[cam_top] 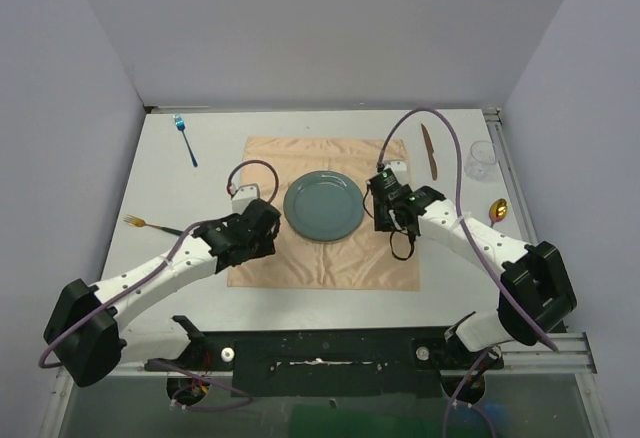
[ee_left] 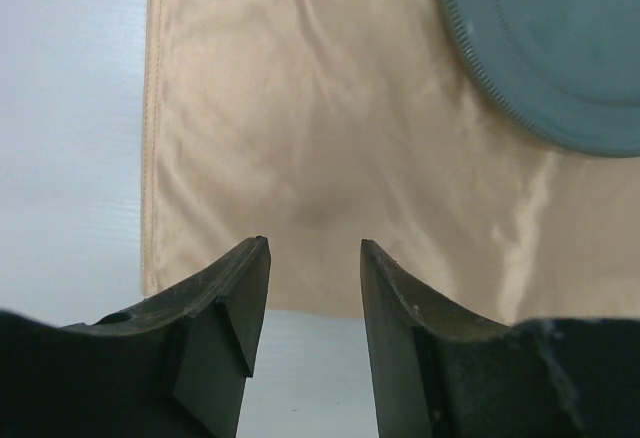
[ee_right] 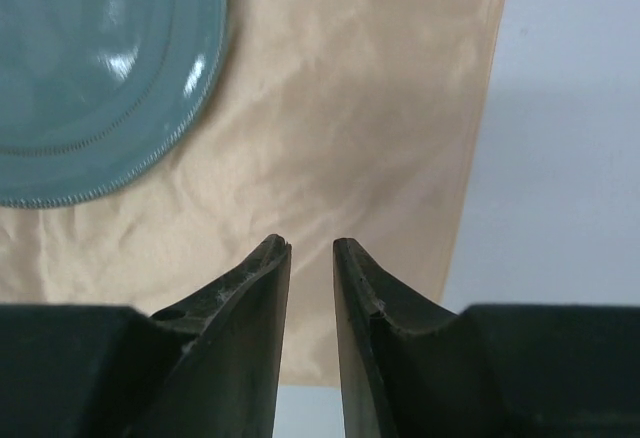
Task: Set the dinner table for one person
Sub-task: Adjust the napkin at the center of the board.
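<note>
The dinner table [cam_top: 200,183] is a white top carrying a peach cloth [cam_top: 330,258] with a teal plate [cam_top: 323,206] at its middle. My left gripper [cam_top: 262,228] hovers over the cloth's left part, just left of the plate. In the left wrist view the left gripper [ee_left: 313,243] is open and empty above the cloth [ee_left: 300,128], with the plate [ee_left: 560,48] at upper right. My right gripper [cam_top: 384,206] hangs right of the plate. In the right wrist view the right gripper [ee_right: 311,243] stands narrowly open and empty over the cloth [ee_right: 350,128], the plate [ee_right: 90,68] at upper left.
A blue fork [cam_top: 185,139] lies at the far left and a gold fork [cam_top: 150,224] near the left edge. A brown knife [cam_top: 430,151], a clear glass [cam_top: 481,160] and a gold spoon [cam_top: 497,210] sit at the right. Aluminium rails [cam_top: 515,193] border the top.
</note>
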Robot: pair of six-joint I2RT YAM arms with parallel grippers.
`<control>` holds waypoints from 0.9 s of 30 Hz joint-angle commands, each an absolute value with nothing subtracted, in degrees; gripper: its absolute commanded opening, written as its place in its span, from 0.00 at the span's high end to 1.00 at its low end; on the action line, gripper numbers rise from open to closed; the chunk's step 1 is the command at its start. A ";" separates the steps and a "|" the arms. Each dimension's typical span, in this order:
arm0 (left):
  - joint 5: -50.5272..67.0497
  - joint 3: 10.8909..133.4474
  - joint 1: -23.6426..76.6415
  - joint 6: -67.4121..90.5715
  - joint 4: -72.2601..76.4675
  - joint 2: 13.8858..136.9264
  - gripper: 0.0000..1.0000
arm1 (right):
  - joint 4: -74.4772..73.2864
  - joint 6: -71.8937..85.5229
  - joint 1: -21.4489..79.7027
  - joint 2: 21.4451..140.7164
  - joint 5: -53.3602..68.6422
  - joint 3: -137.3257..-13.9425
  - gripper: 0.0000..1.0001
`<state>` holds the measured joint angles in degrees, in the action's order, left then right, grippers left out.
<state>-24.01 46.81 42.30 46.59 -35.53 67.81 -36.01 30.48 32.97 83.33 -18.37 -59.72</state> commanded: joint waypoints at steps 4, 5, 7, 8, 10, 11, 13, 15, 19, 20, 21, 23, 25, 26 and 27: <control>-35.55 48.69 48.90 54.40 -45.53 75.24 0.60 | -43.24 41.32 40.32 81.22 -24.29 -54.18 0.75; -35.96 48.26 49.10 55.35 -45.75 75.97 0.60 | -44.10 42.61 41.04 81.33 -24.71 -53.60 0.75; -36.38 47.63 49.38 55.88 -45.71 77.04 0.60 | -45.40 44.73 42.30 81.56 -25.07 -52.51 0.75; -36.65 47.42 49.56 55.97 -45.75 77.20 0.60 | -45.70 45.64 42.55 81.64 -25.13 -52.01 0.75; -37.04 47.30 49.70 55.99 -45.66 77.18 0.60 | -46.22 46.72 42.71 81.74 -25.05 -51.03 0.75; -37.23 47.30 49.80 55.91 -45.82 77.05 0.60 | -46.39 47.24 42.73 81.69 -24.93 -50.60 0.75; -37.62 47.09 49.76 55.77 -46.05 76.84 0.60 | -46.29 48.09 42.80 81.32 -24.48 -49.55 0.75; -37.52 46.82 49.80 55.45 -45.97 76.88 0.60 | -46.44 48.95 42.80 80.88 -24.06 -48.72 0.74; -36.10 46.31 49.78 54.94 -45.85 78.32 0.60 | -47.11 50.57 43.00 80.69 -22.77 -47.28 0.75; -35.82 46.11 49.82 54.93 -45.57 78.79 0.60 | -47.11 51.02 43.12 80.60 -22.50 -46.69 0.74; -35.73 45.87 49.83 55.00 -45.27 79.35 0.60 | -47.15 51.37 43.21 80.60 -22.25 -46.22 0.74; -35.43 45.39 49.75 54.79 -44.43 80.52 0.60 | -47.33 51.95 43.32 80.52 -21.77 -45.40 0.74; -35.04 45.19 49.75 54.59 -43.54 82.33 0.60 | -47.84 52.34 43.38 80.55 -21.70 -45.03 0.74; -34.91 45.19 49.79 54.39 -43.21 83.14 0.60 | -48.19 52.50 43.51 80.65 -21.77 -44.93 0.74; -34.76 45.11 49.76 54.26 -42.88 83.87 0.60 | -48.36 52.63 43.53 80.66 -21.89 -44.84 0.74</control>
